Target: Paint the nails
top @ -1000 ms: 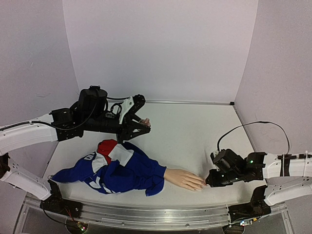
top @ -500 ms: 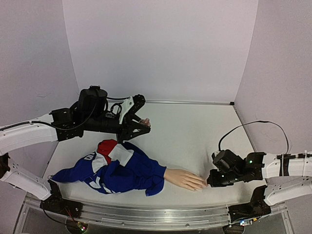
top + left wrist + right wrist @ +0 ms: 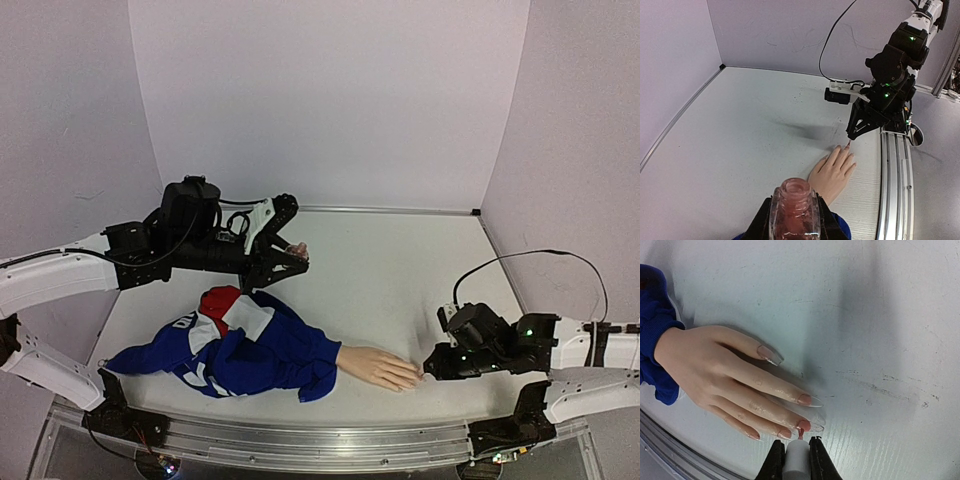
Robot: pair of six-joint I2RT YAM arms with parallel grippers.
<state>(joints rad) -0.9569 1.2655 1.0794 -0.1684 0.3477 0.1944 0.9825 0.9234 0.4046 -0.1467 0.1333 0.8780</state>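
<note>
Near the front edge of the bench [image 3: 400, 270] lies the blue-sleeved mannequin hand [image 3: 375, 367], palm down, nails [image 3: 805, 400] pointing right. Left pincer [image 3: 292, 252] clamps the polish bottle [image 3: 795, 200] aloft; right pincer [image 3: 796, 460] pinches the brush [image 3: 799, 441], bristles on a middle nail. Stroke lightly, base to tip, keeping off skin.

Blue garment [image 3: 262, 357], crumpled, with red patch [image 3: 220, 297] and white patch [image 3: 250, 318], lies on white table [image 3: 400, 265] toward front left. Lilac walls [image 3: 330, 100] enclose table on 3 sides. Ribbed metal rail [image 3: 330, 445] runs along near edge. Black cable [image 3: 530, 253] arcs above table at right. Pinkish glass bottle [image 3: 795, 202], neck open, upright at bottom of left wrist view. Faint dark scuffs [image 3: 880, 386] mark tabletop in right wrist view.
</note>
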